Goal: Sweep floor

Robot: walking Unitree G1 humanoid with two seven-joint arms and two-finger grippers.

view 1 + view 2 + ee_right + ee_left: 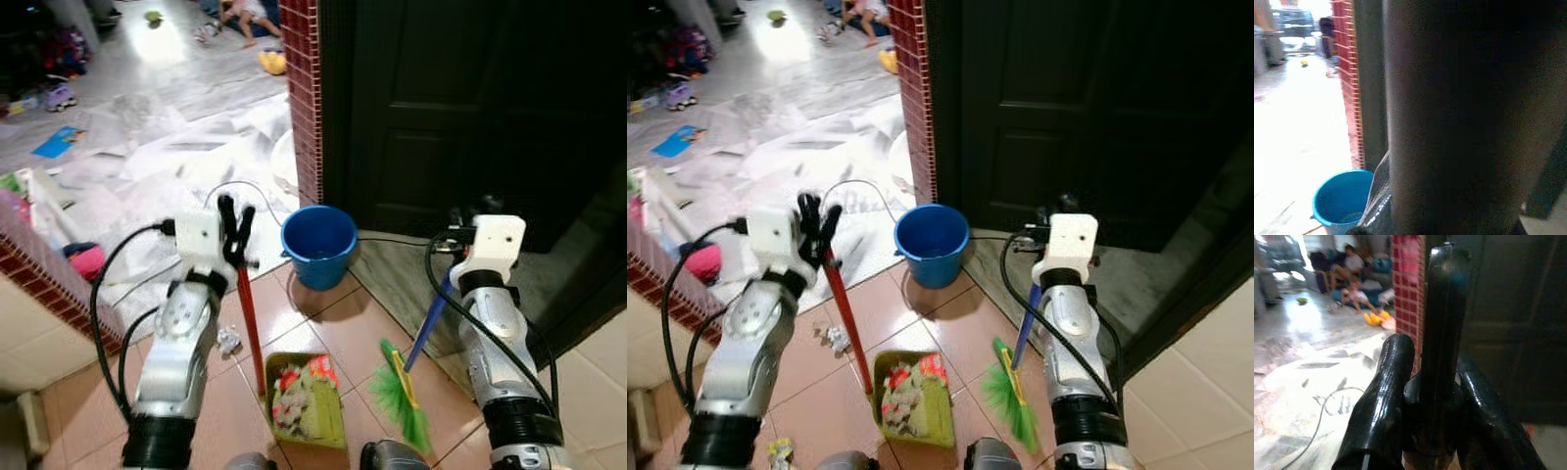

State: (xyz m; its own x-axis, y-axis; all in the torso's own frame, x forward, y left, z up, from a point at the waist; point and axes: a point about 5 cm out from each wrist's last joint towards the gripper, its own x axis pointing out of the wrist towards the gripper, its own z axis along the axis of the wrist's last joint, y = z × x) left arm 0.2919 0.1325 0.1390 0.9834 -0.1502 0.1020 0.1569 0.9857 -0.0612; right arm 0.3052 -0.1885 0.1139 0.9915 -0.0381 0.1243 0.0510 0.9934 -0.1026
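here, left tool [235,227] level around dustpan handle [249,323]

Glossy tile floor [333,328], shiny blue plastic bucket [318,245], rough red brick pillar [304,88], crumpled paper in the green plastic dustpan [306,399].

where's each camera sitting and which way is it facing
Left eye view: on the head, looking down at both arms, the left gripper on the dustpan handle.
Right eye view: same head, same scene, the right gripper at the broom.
Left wrist view: looks along its black fingers closed on the handle.
Right wrist view: close behind the broom handle, facing the blue bucket.
Shared: red brick pillar.
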